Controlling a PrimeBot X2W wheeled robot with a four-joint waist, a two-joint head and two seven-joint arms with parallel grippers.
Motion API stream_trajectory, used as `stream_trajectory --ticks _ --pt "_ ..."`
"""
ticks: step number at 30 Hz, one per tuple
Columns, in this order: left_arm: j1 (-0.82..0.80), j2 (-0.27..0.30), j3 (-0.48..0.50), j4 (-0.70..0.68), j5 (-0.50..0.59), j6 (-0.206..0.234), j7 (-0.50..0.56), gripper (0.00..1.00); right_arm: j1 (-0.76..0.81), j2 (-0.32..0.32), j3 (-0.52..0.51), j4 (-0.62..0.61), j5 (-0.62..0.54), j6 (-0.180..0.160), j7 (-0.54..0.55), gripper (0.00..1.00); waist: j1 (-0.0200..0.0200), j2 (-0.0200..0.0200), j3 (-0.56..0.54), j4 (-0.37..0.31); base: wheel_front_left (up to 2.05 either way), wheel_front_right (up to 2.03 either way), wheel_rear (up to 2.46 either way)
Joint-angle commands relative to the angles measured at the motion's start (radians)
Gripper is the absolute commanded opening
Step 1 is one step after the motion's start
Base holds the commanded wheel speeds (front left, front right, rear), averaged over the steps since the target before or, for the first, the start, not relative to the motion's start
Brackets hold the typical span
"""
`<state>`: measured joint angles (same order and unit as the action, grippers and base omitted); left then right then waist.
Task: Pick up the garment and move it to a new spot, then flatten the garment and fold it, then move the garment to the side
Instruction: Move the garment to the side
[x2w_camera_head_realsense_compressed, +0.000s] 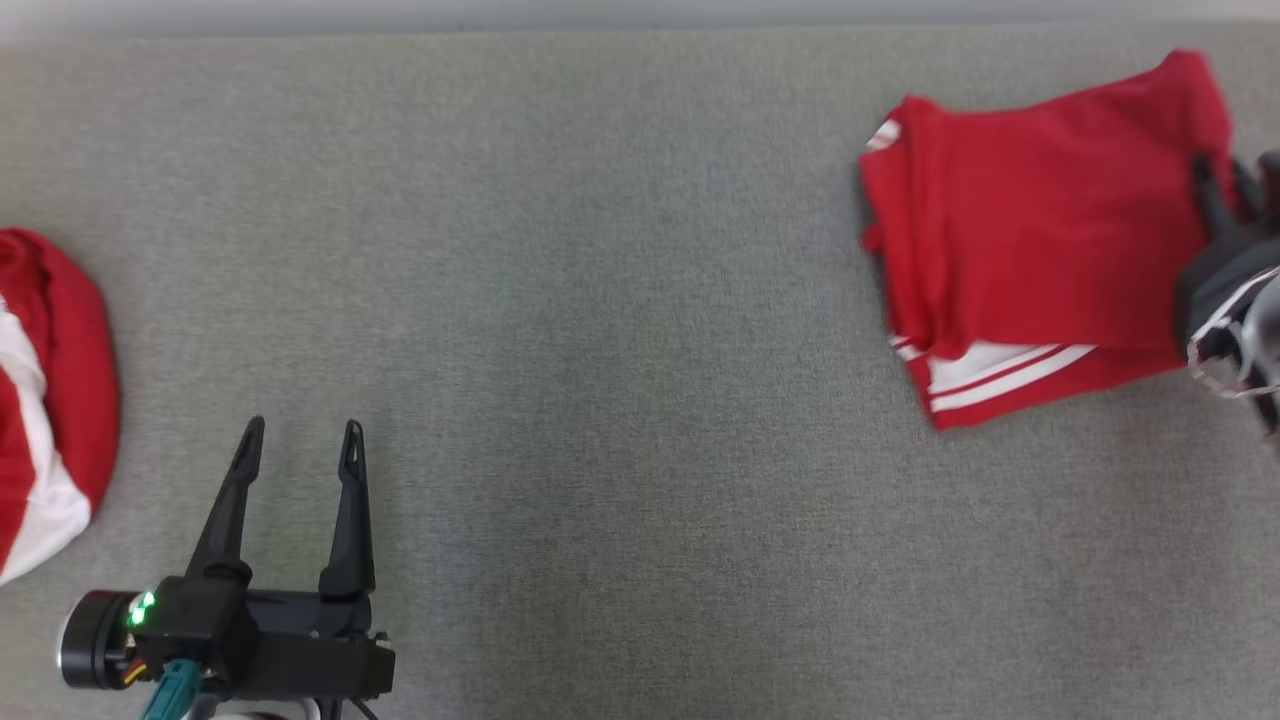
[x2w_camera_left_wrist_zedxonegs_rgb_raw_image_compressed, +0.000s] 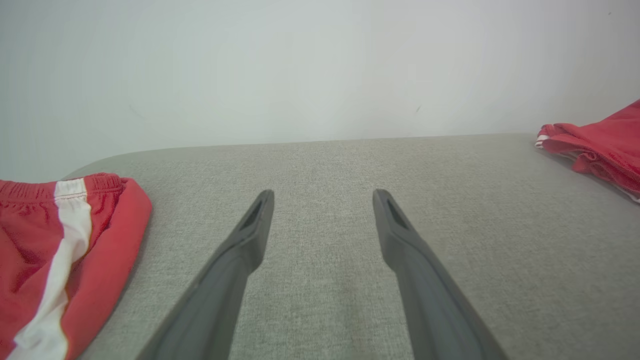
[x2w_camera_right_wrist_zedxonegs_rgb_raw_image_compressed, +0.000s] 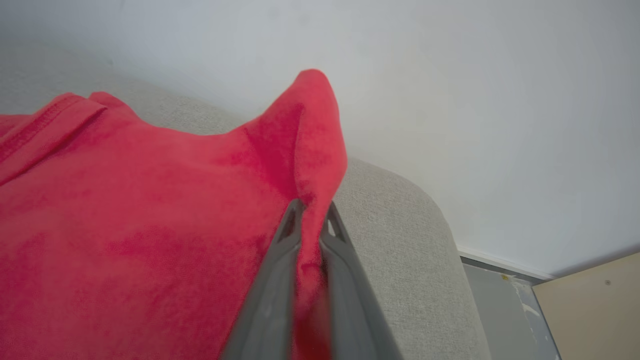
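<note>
- Left end effector (x2w_camera_head_realsense_compressed: 303, 428) sits lowest in the head view, at the lower left, its two dark fingers pointing up the frame with a wide gap between them. It is released and grips nothing.
- From the left wrist view, those fingers hang low over the bare grey surface (x2w_camera_head_realsense_compressed: 600, 350), nearly level with it.
- The right end effector (x2w_camera_head_realsense_compressed: 1222, 178) reaches in from the right edge of the head view, at the far right end of the surface. Its fingers are clenched on a raised fold at the right edge of the garment (x2w_camera_head_realsense_compressed: 1040, 220).
- The right wrist view shows red cloth pinched between the two finger tips and standing up in a peak above them.
- The garment, red with white stripes at its near hem, lies folded at the upper right of the surface, well apart from the left end effector.
- A second red garment (x2w_camera_head_realsense_compressed: 50, 400) with a white band lies at the left edge, cut off by the frame.
- Most of the right wrist is cut off by the frame edge. The finger bases are blurred in the right wrist view.
</note>
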<state>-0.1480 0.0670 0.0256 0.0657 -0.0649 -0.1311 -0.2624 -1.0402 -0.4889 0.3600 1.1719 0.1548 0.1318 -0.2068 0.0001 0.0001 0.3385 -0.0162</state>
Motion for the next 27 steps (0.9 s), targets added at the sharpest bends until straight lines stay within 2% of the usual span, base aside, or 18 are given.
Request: stream_trajectory --ticks 1,13,18,22,23,24,27 --pt "-0.015 0.007 -0.004 -0.009 0.002 0.001 -0.003 1.00 -0.025 -0.023 0.008 0.000 -0.006 -0.003 0.007 0.00 -0.0001 -0.0001 0.037 -0.023 0.00 0.00 0.00" --pt "-0.041 0.032 -0.011 -0.079 0.014 0.001 -0.003 1.00 -0.142 -0.177 0.090 0.015 0.014 -0.003 0.040 0.00 -0.0001 -0.0001 0.111 -0.035 0.00 0.00 0.00" --pt "-0.042 0.030 -0.013 -0.102 0.021 0.001 -0.003 1.00 -0.179 -0.219 0.115 0.026 0.034 -0.003 0.054 0.00 -0.0001 -0.0001 0.134 -0.036 0.00 0.00 0.00" --pt "-0.048 0.032 -0.011 -0.108 0.024 0.001 -0.003 1.00 -0.199 -0.225 0.130 0.031 0.045 -0.003 0.058 0.00 -0.0001 -0.0001 0.146 -0.039 0.00 0.00 0.00" --pt "-0.049 0.033 -0.009 -0.108 0.023 0.001 -0.003 1.00 -0.203 -0.224 0.135 0.031 0.043 -0.003 0.053 0.39 -0.0001 -0.0001 0.148 -0.040 0.00 0.00 0.00" --pt "-0.049 0.033 -0.008 -0.108 0.023 0.001 -0.003 1.00 -0.207 -0.223 0.139 0.032 0.042 -0.003 0.049 1.00 -0.0001 -0.0001 0.148 -0.042 0.00 0.00 0.00" --pt "-0.053 0.031 -0.007 -0.102 0.021 0.001 -0.003 1.00 -0.215 -0.226 0.129 0.042 0.052 -0.003 0.030 1.00 -0.0001 -0.0001 0.142 -0.040 0.00 0.00 0.00"
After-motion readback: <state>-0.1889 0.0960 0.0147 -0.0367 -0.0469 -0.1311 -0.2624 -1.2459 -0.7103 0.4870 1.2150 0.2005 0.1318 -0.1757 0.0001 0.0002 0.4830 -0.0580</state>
